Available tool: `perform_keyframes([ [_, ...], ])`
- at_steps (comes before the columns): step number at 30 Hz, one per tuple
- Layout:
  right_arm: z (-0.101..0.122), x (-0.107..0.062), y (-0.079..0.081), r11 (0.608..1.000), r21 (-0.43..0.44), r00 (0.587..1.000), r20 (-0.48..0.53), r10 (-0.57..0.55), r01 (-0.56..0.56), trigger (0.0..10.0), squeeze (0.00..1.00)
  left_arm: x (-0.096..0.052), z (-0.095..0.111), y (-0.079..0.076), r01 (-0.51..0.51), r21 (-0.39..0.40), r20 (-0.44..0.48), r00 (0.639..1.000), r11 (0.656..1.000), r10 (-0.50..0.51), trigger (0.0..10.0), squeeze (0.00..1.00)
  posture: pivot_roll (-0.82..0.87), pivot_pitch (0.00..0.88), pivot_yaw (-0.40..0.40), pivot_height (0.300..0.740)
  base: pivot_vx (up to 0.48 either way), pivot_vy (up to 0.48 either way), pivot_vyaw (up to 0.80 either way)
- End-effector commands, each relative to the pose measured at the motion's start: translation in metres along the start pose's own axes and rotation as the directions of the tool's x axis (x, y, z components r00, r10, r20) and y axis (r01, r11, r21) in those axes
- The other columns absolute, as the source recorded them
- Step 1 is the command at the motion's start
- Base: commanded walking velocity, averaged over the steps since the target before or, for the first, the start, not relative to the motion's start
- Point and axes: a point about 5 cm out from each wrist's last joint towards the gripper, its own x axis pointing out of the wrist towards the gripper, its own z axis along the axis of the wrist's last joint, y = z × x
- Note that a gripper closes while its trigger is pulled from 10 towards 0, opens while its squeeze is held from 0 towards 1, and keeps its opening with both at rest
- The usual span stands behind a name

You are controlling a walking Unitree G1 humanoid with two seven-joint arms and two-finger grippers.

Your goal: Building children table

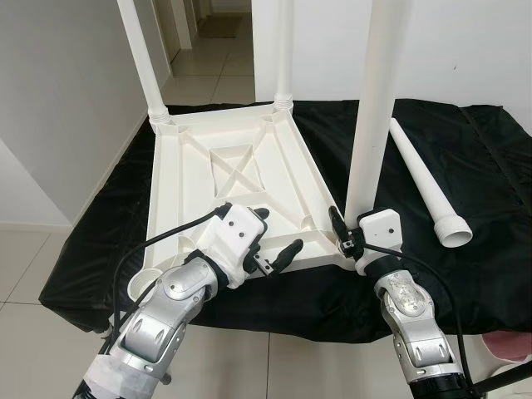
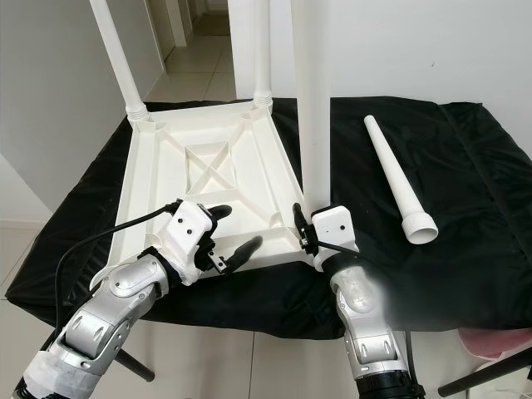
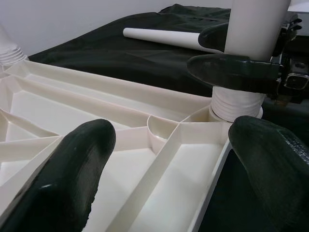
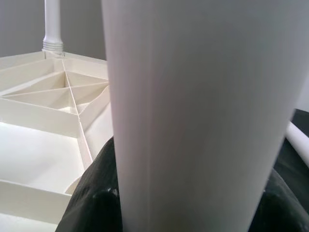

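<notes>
The white plastic tabletop point(image 1: 179, 179) lies upside down on a black cloth point(image 1: 465, 150). Two white legs point(image 1: 141, 58) point(image 1: 285, 50) stand in its far corners. A third leg point(image 1: 370, 125) stands upright in the near right corner socket, and my right gripper point(image 1: 352, 229) is shut on it just above the socket. In the right wrist view this leg point(image 4: 193, 121) sits between the black fingers point(image 4: 94, 193). My left gripper point(image 1: 278, 231) hovers open over the tabletop's near edge, a little left of that leg. A loose fourth leg point(image 1: 424, 183) lies on the cloth to the right.
The near left corner socket point(image 1: 145, 283) holds no leg. The cloth covers a low platform with pale floor tiles point(image 1: 50, 274) around it. White walls stand left and behind, with a doorway point(image 1: 220, 33) at the far end. A pink object point(image 1: 509, 345) sits at the lower right.
</notes>
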Motion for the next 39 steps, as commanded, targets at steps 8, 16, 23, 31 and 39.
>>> perform_keyframes([
  [8, -0.028, -0.011, 0.015, 0.966, 0.26, 0.992, -0.118, 0.036, -0.004, 10.0, 0.0, -0.002, 0.001, -0.003, 0.05, 0.001, -0.007, 0.999, 0.999, -0.05, 10.0, 0.0, -0.04, 0.023, 0.056, 0.74, 0.0, 0.0, 0.0],
  [16, -0.029, -0.008, 0.018, 0.962, 0.274, 0.989, -0.137, 0.059, -0.02, 10.0, 0.0, -0.002, 0.001, -0.002, 0.049, 0.002, -0.008, 0.999, 0.999, -0.049, 10.0, 0.0, -0.04, 0.029, 0.058, 0.74, 0.0, 0.0, 0.0],
  [23, -0.029, 0.002, 0.017, 0.963, 0.255, 0.966, -0.218, 0.141, -0.084, 10.0, 0.0, -0.004, 0.001, -0.002, 0.042, -0.001, -0.011, 0.999, 0.999, -0.042, 10.0, 0.0, -0.03, 0.031, 0.057, 0.74, 0.0, 0.0, 0.0],
  [31, -0.027, 0.011, 0.013, 0.954, 0.259, 0.94, -0.259, 0.22, -0.152, 10.0, 0.0, -0.003, 0.001, -0.002, 0.037, -0.002, -0.008, 0.999, 0.999, -0.037, 10.0, 0.0, -0.03, 0.03, 0.055, 0.74, 0.0, 0.0, 0.0],
  [39, -0.032, 0.013, 0.012, 0.948, 0.256, 0.916, -0.301, 0.265, -0.19, 10.0, 0.0, -0.003, 0.002, -0.001, 0.033, 0.002, -0.006, 0.999, 0.999, -0.033, 10.0, 0.0, -0.03, 0.028, 0.053, 0.74, 0.0, 0.0, 0.0],
])
